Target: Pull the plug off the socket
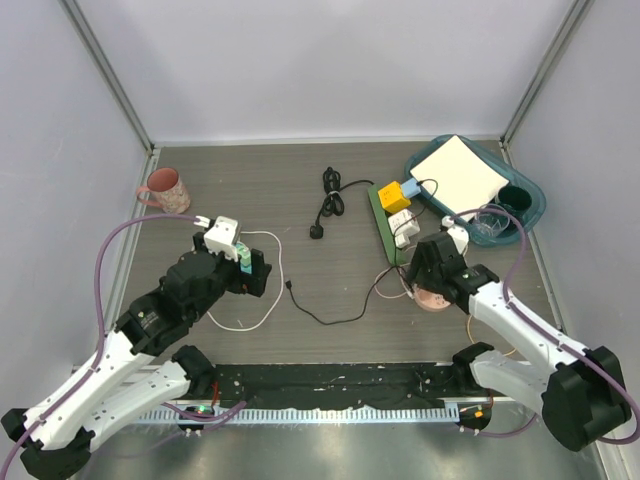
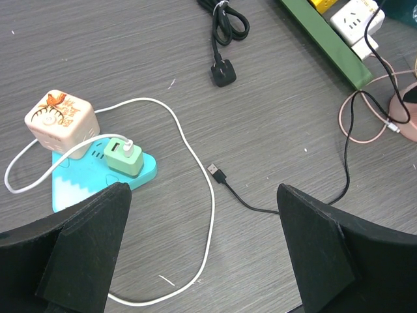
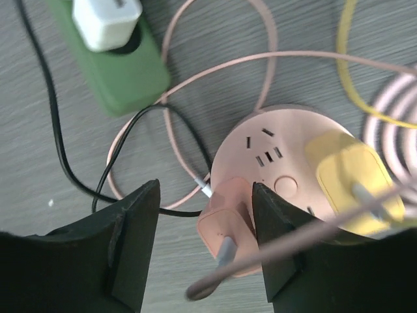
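Observation:
A pink plug (image 3: 228, 218) sits in the near edge of a round pink socket (image 3: 280, 150), with a pale pink cable leaving its top. My right gripper (image 3: 205, 189) stands open astride this plug. Its right finger is against the plug's side, while a gap shows between the plug and the left finger. A yellow plug (image 3: 348, 173) occupies the same socket further right. In the top view the right gripper (image 1: 432, 272) hangs over the socket (image 1: 432, 298). My left gripper (image 2: 203, 195) is wide open and empty over bare table with a white cable beneath.
A green power strip (image 1: 385, 222) with a white charger (image 3: 107, 19) lies behind the socket. A teal socket with a green plug (image 2: 124, 156) and a white cube (image 2: 62, 120) sit by the left arm. Black cables (image 1: 330, 195), a mug (image 1: 165, 188) and a teal tray (image 1: 535, 200) stand further back.

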{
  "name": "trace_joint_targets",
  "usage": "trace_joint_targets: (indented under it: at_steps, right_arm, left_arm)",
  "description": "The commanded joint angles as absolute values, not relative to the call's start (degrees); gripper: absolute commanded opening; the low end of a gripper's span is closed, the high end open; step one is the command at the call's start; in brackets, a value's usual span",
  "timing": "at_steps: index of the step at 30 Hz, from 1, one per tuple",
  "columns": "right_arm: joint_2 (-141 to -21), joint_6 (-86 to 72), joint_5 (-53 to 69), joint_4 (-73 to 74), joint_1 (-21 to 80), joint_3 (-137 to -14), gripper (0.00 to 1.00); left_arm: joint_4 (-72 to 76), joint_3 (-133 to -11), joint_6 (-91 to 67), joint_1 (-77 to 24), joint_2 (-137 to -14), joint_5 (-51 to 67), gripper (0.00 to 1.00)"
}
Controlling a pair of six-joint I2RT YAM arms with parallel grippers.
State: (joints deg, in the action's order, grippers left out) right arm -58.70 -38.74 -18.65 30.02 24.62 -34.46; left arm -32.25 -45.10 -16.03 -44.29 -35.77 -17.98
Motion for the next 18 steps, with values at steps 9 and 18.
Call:
trace_joint_targets:
  at_steps: [9, 18]
  right_arm:
    - [-60.4, -38.4, -10.5, 29.4, 29.7, -31.7, 0.6]
    - [-59.8, -39.9, -16.2, 32.6, 32.1, -35.1, 0.37]
  left_arm:
    - [-32.1, -47.2, -15.7, -44.6, -36.2, -18.3, 1.0]
    - [-32.1, -47.0, -15.7, -44.6, -36.5, -18.4, 1.0]
